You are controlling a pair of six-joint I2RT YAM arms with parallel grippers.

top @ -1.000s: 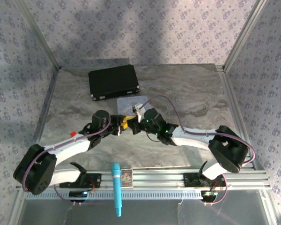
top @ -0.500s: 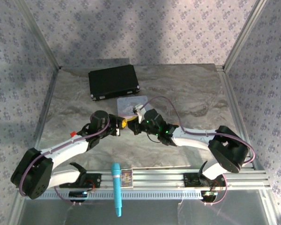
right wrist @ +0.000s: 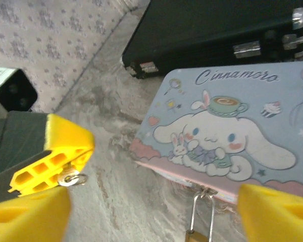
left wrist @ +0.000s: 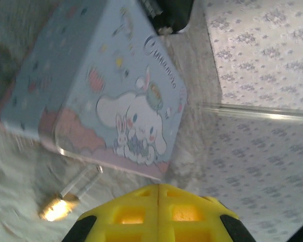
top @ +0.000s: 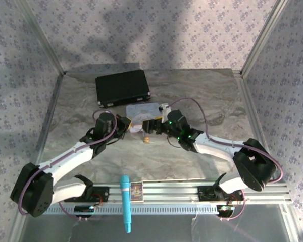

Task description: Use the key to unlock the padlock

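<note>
Pinching the tiny silvery key (right wrist: 73, 178) in closed jaws, the left gripper (left wrist: 158, 214) sits at nine o'clock of the small brass padlock (top: 147, 138), hooked at six o'clock on the pastel-blue cartoon tin (right wrist: 217, 131); we judge the right gripper (top: 155, 128), jaws wide apart, set to steady it.

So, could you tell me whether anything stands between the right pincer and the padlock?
Nothing visible does. In the right wrist view the open right pincer faces the padlock, which hangs from the edge of the tin, with bare table between them. The left pincer sits off to the side.
</note>
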